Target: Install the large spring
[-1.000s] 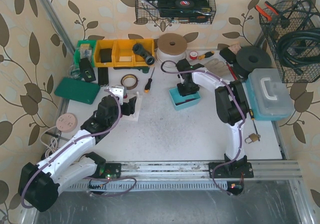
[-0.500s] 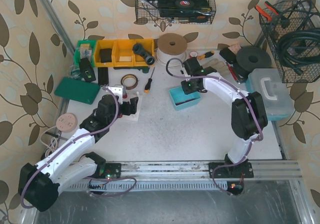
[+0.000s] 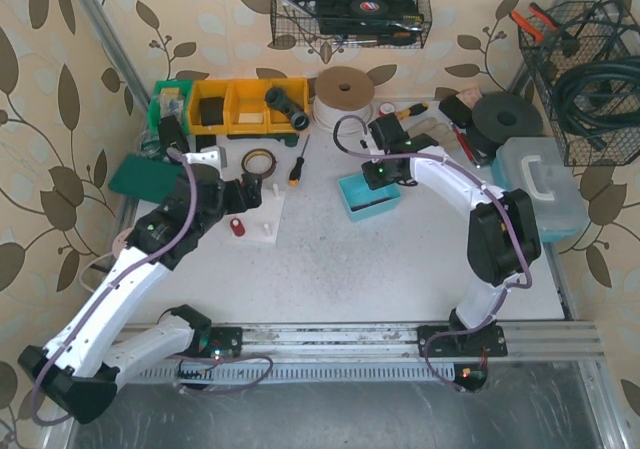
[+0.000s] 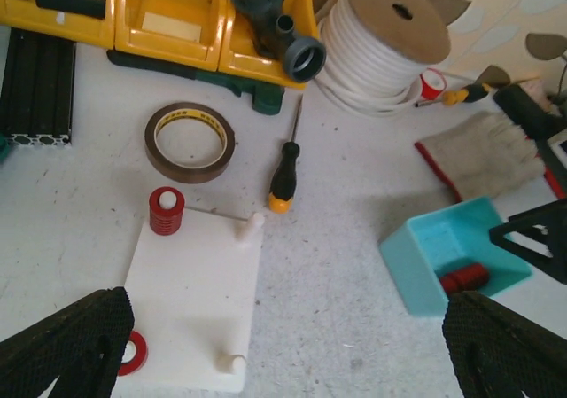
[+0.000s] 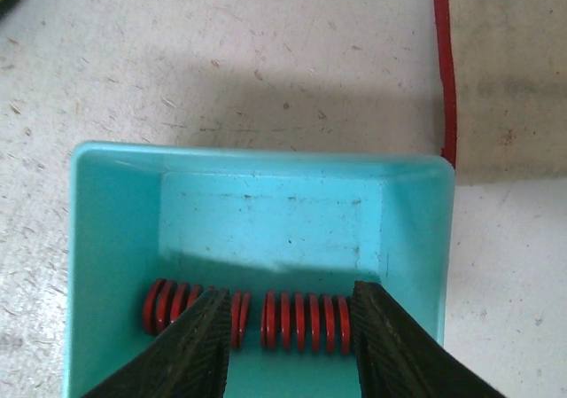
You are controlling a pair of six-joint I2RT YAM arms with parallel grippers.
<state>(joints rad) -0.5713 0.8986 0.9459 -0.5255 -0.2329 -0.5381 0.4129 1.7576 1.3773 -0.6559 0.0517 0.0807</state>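
Furthest left, a flat green plastic case (image 3: 155,181) lay hard against the wall side of the speckled white desk (image 3: 350,269). A row of yellow plastic bins (image 4: 168,17) crowded the back edge behind it. Just to the right, the left arm's fingers (image 3: 252,194) hung over a white rectangular base plate (image 4: 190,300), spread wide with nothing between them. On the plate a short red coil spring (image 4: 166,210) sat upright on the back-left peg, and two bare white pegs (image 4: 250,227) stood at other corners. A second red coil spring stood upright on the near-left peg, half hidden by a finger.

Behind the plate, close but apart from it, lay a brown tape roll (image 4: 190,173) and a black-and-orange screwdriver (image 4: 284,172). A white cord spool (image 4: 381,35) sat against the back wall. Bare desk ran from the plate across to a teal plastic bin (image 5: 266,203) and forward to the aluminium rail (image 3: 340,334) at the near edge.

Inside the bin, two red coil springs (image 5: 168,308) lay end to end along one wall; which was the large one could not be told. The right arm's fingers (image 3: 382,179) hovered above the bin, partly open. They hung above the right-hand spring (image 5: 306,320) without pinching it. Beyond, a grey work glove (image 4: 483,150) and a pale blue toolbox (image 3: 540,189) closed off the right side.
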